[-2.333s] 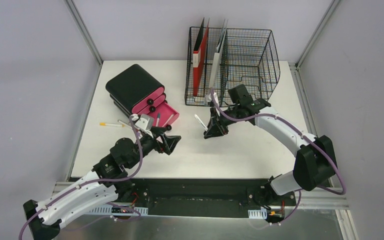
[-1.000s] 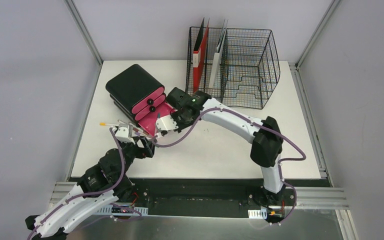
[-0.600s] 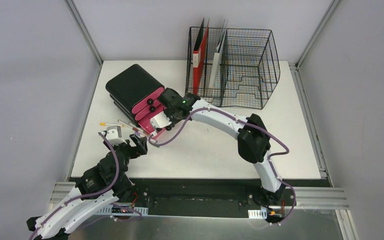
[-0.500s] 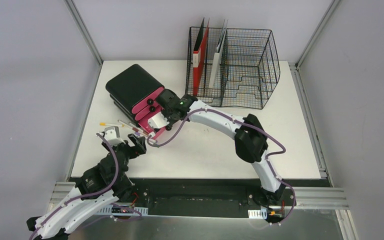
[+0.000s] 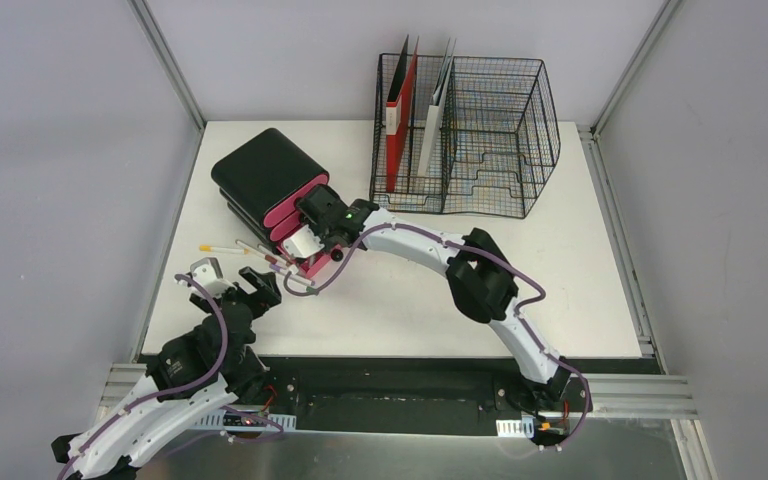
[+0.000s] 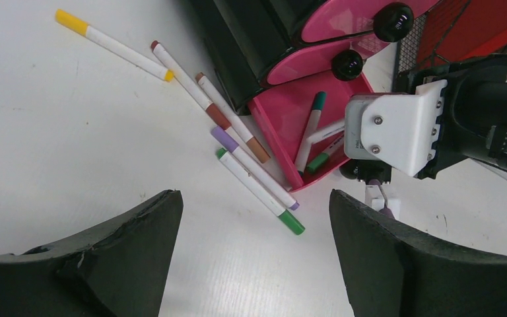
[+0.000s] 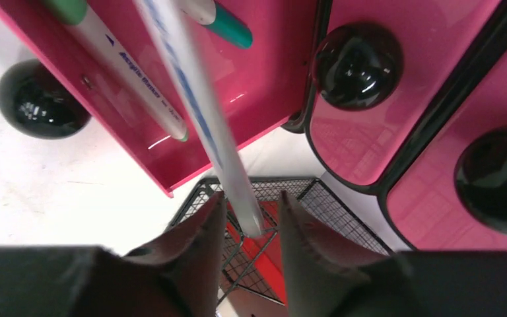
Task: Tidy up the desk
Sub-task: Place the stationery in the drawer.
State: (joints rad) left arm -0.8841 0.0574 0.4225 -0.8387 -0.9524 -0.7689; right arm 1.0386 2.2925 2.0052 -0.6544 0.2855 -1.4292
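Observation:
The white desk (image 5: 410, 290) carries a black drawer unit (image 5: 265, 175) with pink drawers. Its bottom drawer (image 6: 290, 129) is pulled open and holds a few markers. My right gripper (image 5: 312, 243) hangs over that drawer. In the right wrist view a white marker (image 7: 198, 112) points from between its fingers (image 7: 251, 201) into the drawer (image 7: 264, 72), with a thin gap on each side, so the jaws are slightly apart. My left gripper (image 5: 258, 285) is wide open and empty (image 6: 254, 221) above the desk, just short of several loose markers (image 6: 257, 191).
A yellow-capped marker (image 5: 222, 248) and other loose markers (image 5: 260, 252) lie left of the open drawer. A black wire-mesh rack (image 5: 490, 130) stands at the back with a red folder (image 5: 398, 115) and a pale one (image 5: 436, 110). Grey walls and rails surround the desk.
My right arm has swung from the middle of the desk leftward to the open pink drawer with the white marker. My left gripper has drawn back toward the near left.

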